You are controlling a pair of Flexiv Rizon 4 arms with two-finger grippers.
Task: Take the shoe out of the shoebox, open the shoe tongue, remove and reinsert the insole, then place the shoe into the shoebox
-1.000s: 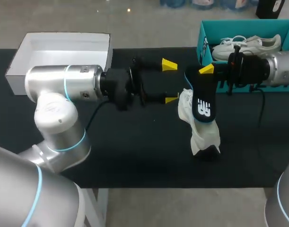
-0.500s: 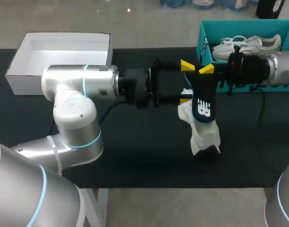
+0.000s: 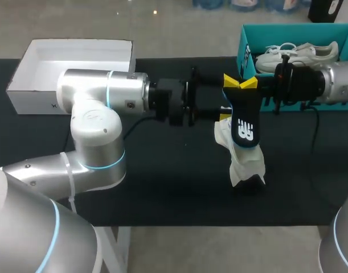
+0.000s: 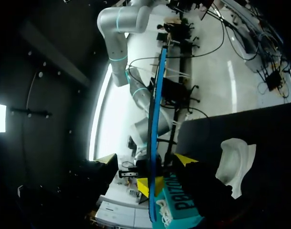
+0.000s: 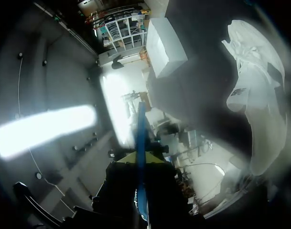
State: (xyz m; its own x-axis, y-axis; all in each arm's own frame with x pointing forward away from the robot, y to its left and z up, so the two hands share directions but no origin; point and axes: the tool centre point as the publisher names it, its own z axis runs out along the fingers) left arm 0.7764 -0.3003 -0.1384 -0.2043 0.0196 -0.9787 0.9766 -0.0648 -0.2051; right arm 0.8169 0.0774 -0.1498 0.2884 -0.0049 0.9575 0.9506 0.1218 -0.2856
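The insole (image 3: 245, 122) is looking light and thin to me. It is staying straight from one end, so I am judging that it will hold a line instead of bending and swinging. The best hold should be flat across its two faces near an end, not on the soft blue rim. It is black with a blue edge and a white mark on its face, and seen edge-on (image 4: 155, 138) it is only a narrow blue strip.

My right claw (image 3: 249, 83) is pinching its upper end, with the yellow tips closed on it from both sides. The lower end is in the air, clear of the shoe (image 3: 242, 162). The shoe is white and soft-sided, and it is standing on the black table (image 3: 162, 170), apart from the shoebox (image 3: 245, 51).

My left claw (image 3: 228, 98) is standing with its fingers wide apart, with the insole between them and, as far as I can see, untouched.

A second shoe (image 3: 299, 54) is lying in the teal shoebox. The white lid (image 3: 77, 57) is sitting at the far left.
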